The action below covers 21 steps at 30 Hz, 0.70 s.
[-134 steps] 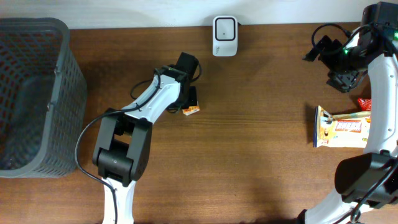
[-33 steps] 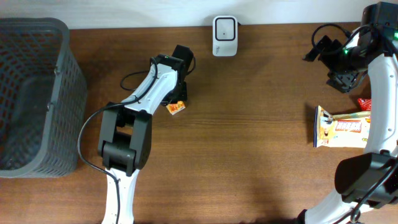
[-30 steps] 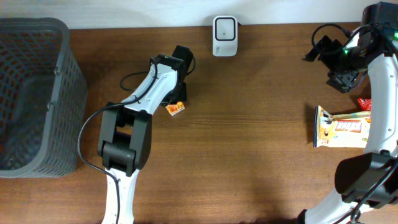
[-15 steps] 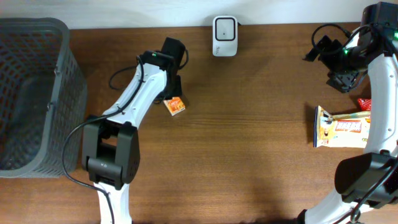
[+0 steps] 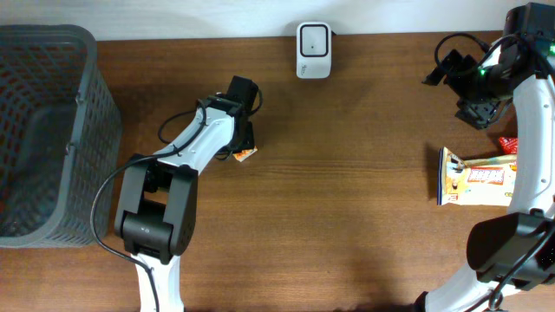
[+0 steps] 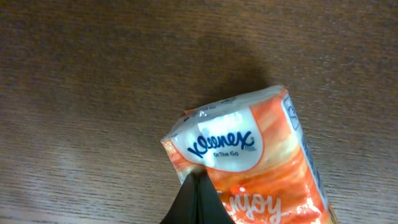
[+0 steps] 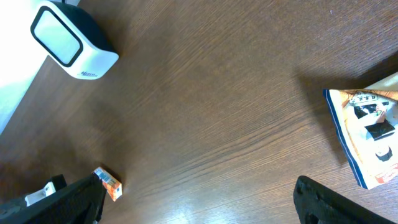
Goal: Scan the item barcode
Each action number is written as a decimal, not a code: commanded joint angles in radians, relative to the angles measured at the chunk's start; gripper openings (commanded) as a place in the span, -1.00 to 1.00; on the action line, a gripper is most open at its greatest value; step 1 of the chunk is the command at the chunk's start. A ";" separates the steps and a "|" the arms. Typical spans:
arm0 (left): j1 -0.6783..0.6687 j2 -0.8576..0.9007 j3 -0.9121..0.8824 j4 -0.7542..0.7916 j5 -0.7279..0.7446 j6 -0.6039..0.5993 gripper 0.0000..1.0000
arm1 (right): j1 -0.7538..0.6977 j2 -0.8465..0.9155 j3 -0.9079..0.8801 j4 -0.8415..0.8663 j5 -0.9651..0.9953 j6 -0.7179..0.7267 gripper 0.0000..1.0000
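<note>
moved left of earlier spot: tissue pack [image 6: 249, 162] corner-pinched in left gripper [image 6: 196, 199]; right gripper [image 7: 199, 205] gaping, empty; risks slipping from thin pinch.

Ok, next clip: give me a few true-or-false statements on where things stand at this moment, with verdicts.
1. The left gripper is shut on the tissue pack. True.
2. The tissue pack lies in the basket. False: it is outside the basket, to its right in the overhead view.
3. The right gripper is open and empty. True.
4. The scanner touches the snack packet. False: they lie well apart.
</note>
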 commanded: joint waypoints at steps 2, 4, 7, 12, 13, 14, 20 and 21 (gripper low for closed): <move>0.003 0.035 -0.052 0.019 0.009 -0.012 -1.00 | 0.005 -0.006 0.008 0.000 -0.008 -0.002 0.97; 0.003 0.050 -0.054 0.019 0.008 -0.012 -1.00 | 0.005 -0.006 0.008 0.000 -0.008 -0.002 0.97; 0.003 0.068 -0.054 0.019 0.008 -0.012 -1.00 | 0.005 -0.006 0.008 0.000 -0.008 -0.002 0.97; 0.003 0.072 -0.054 0.018 0.005 -0.012 -1.00 | 0.005 -0.006 0.008 0.000 -0.008 -0.002 0.97; 0.003 0.072 -0.054 0.015 0.000 -0.012 -1.00 | 0.005 -0.006 0.008 0.000 -0.008 -0.002 0.97; 0.003 0.072 -0.055 0.011 -0.014 -0.012 -1.00 | 0.005 -0.006 0.008 0.000 -0.008 -0.002 0.97; 0.004 0.072 -0.083 0.014 -0.070 -0.012 -1.00 | 0.005 -0.006 0.008 0.000 -0.008 -0.002 0.97; 0.004 0.072 -0.083 0.014 -0.071 -0.012 -1.00 | 0.005 -0.006 0.008 0.000 -0.008 -0.002 0.97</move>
